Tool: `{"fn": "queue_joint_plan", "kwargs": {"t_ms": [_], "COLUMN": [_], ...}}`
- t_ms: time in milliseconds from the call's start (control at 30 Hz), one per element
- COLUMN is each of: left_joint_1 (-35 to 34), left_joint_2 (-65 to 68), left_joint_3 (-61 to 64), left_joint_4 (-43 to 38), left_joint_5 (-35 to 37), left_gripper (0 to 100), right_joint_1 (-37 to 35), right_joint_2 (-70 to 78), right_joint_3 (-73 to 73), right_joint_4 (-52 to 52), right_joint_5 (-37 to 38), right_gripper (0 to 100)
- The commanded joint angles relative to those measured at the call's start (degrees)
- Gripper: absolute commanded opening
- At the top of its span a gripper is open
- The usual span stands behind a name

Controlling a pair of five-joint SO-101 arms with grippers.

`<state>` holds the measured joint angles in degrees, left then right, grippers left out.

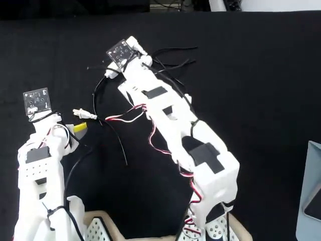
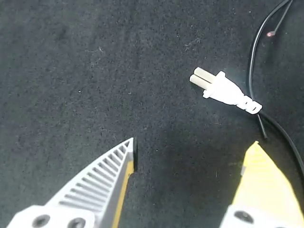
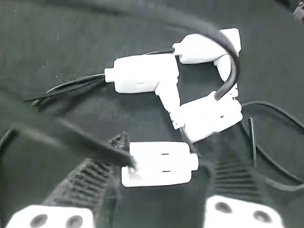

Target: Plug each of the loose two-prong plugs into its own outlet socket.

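left claw (image 2: pixel 194 145) spread, plug (image 2: pixel 223 90) flat on counter (image 1: pixel 261 70), left side, just ahead of it, prongs toward left edge, long axis roughly across the gap so probably needs wrist roll; right claw (image 3: pixel 168 154) over socket (image 3: pixel 156 173), grip can't tell.

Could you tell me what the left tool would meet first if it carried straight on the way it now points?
Probably the white two-prong plug, which lies ahead of the open left tool, a little off its midline; depth is unclear.
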<state>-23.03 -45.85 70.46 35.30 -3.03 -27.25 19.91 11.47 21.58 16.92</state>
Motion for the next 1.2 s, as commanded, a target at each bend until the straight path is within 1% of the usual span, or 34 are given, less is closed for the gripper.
{"fn": "queue_joint_plan", "kwargs": {"t_ms": [0, 133, 233, 367, 467, 567, 700, 933, 1000, 1167], "left_joint_1": [-0.48, -0.48, -0.48, -0.48, -0.48, -0.48, -0.48, -0.48, -0.48, -0.48], "left_joint_2": [-0.97, -0.97, -0.97, -0.97, -0.97, -0.97, -0.97, -0.97, -0.97, -1.41], "left_joint_3": [-0.31, -0.31, -0.31, -0.31, -0.31, -0.31, -0.31, -0.31, -0.22, 0.31], "left_joint_4": [-0.88, -0.88, -0.88, -0.88, -0.88, -0.88, -0.88, -0.88, -0.88, -0.97], "left_joint_5": [0.53, 0.53, 0.53, 0.53, 0.53, 0.53, 0.53, 0.53, 0.53, 0.53], "left_gripper": [35, 35, 35, 35, 35, 35, 35, 35, 35, 35], "right_joint_1": [0.35, 3.78, 7.82, 12.04, 14.07, 15.47, 16.79, 16.88, 18.11, 22.42], "right_joint_2": [-6.73, -15.43, -20.62, -24.75, -23.87, -20.88, -14.81, -4.00, -1.80, 0.48], "right_joint_3": [-3.30, -3.30, -3.30, -3.30, -3.03, -1.71, -1.27, -1.80, -2.86, -6.29], "right_joint_4": [8.79, 23.38, 32.79, 42.73, 48.53, 49.05, 44.84, 37.63, 37.54, 37.36], "right_joint_5": [0.09, -0.09, -0.88, -8.09, -14.24, -20.48, -25.67, -29.27, -29.98, -29.89], "right_gripper": [29.3, 26.0, 27.0, 31.3, 34.5, 35.1, 35.1, 34.7, 30.8, 13.9]}}
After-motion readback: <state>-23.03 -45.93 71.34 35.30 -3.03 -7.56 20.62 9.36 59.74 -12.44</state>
